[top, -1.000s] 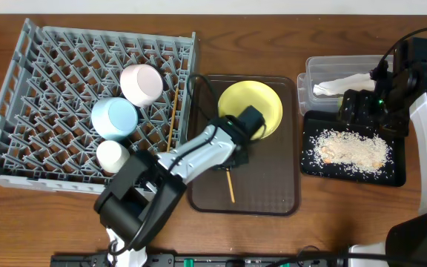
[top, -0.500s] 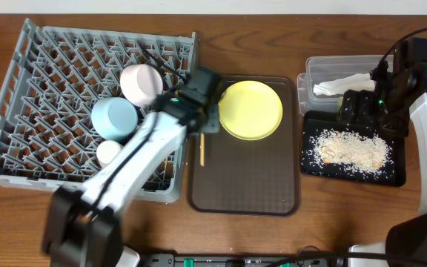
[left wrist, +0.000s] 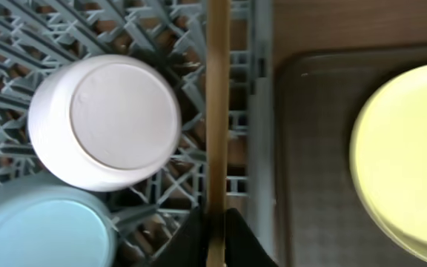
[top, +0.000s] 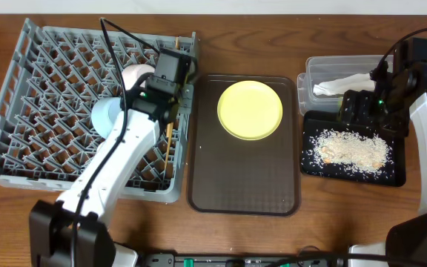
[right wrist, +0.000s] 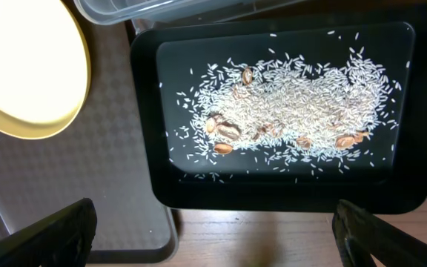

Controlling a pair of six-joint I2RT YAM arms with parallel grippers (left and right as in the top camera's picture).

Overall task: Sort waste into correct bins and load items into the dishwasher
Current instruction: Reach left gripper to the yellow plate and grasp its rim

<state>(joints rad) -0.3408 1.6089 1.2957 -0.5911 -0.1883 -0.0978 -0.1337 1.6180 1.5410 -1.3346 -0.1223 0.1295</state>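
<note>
Chopstick (left wrist: 216, 111) lengthwise along rack (left wrist: 260, 148) edge

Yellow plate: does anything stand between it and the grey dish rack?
Nothing visible lies on the yellow plate or on the brown tray between it and the dish rack. Only the tray's rim and the rack's wall separate them. The left claw, gripping a chopstick, hangs over that side of the rack.
</note>
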